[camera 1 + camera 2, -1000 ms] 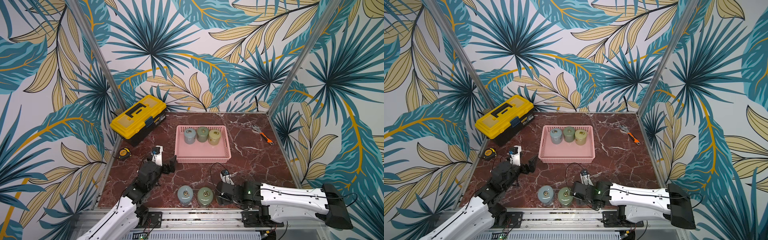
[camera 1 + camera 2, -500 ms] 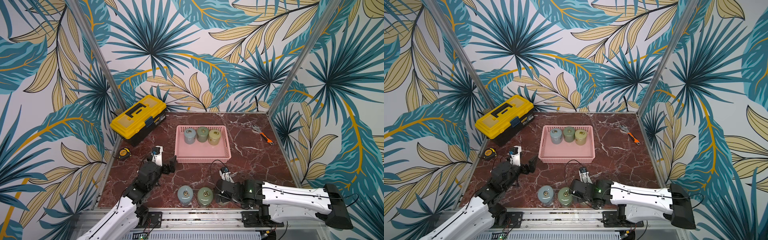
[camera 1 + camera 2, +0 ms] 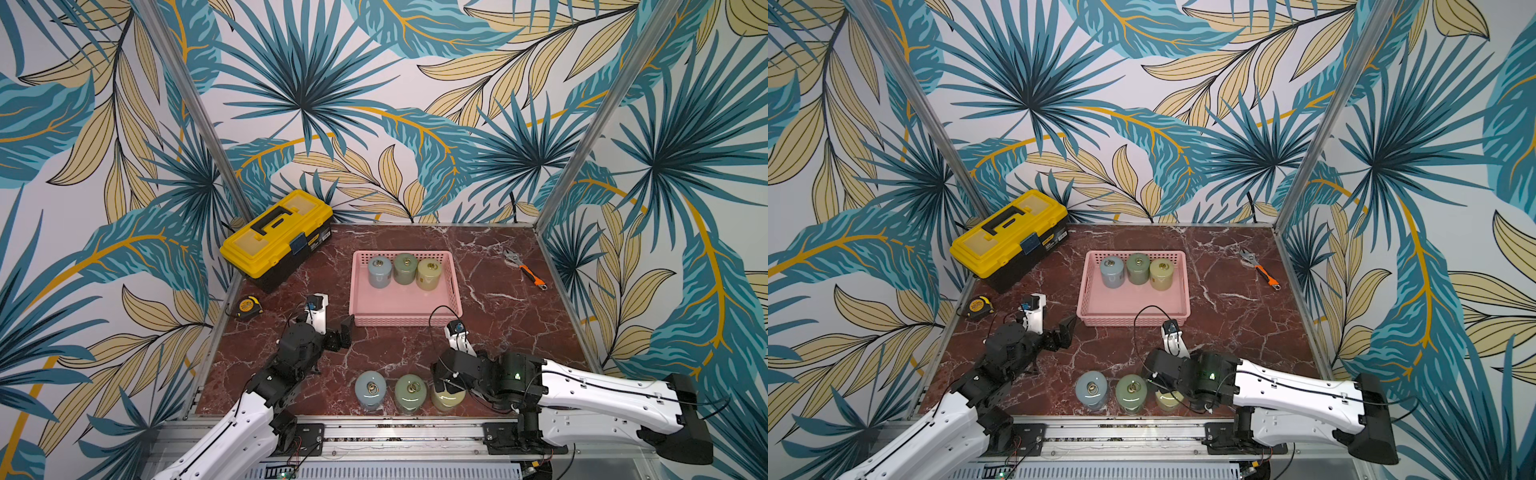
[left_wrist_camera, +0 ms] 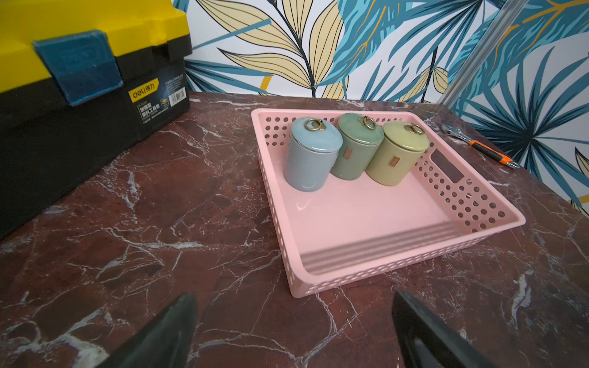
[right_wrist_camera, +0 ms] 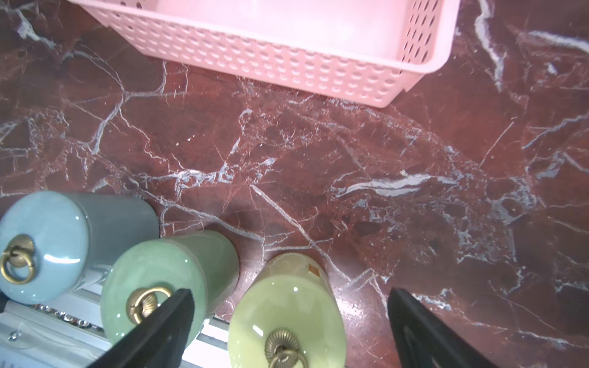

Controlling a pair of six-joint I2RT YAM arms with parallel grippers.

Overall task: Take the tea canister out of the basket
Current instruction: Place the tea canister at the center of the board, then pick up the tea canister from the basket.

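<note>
The pink basket [image 3: 405,321] [image 3: 1133,321] [image 4: 366,220] [image 5: 271,60] holds three tea canisters in a row at its far end: blue [image 3: 379,272] [image 4: 307,159], green [image 3: 405,269] [image 4: 357,149] and yellow-green [image 3: 428,274] [image 4: 395,156]. Three more stand on the table near the front edge: blue [image 3: 370,390] [image 5: 63,235], green [image 3: 410,392] [image 5: 165,274] and yellow-green [image 3: 446,400] [image 5: 287,306]. My right gripper [image 3: 446,376] [image 5: 290,291] hangs open over that front yellow-green one, its jaws clear of both sides. My left gripper [image 3: 332,332] [image 4: 293,296] is open and empty, just short of the basket's near left corner.
A yellow and black toolbox [image 3: 276,232] [image 4: 63,95] stands at the back left. A tape measure [image 3: 248,306] lies by the left wall, and an orange-handled wrench [image 3: 524,268] [image 4: 478,145] lies at the back right. Patterned walls close three sides, and a metal rail [image 3: 399,432] runs along the front.
The right gripper has shifted slightly, and more of the front yellow-green canister shows beneath it. The left arm has not moved.
</note>
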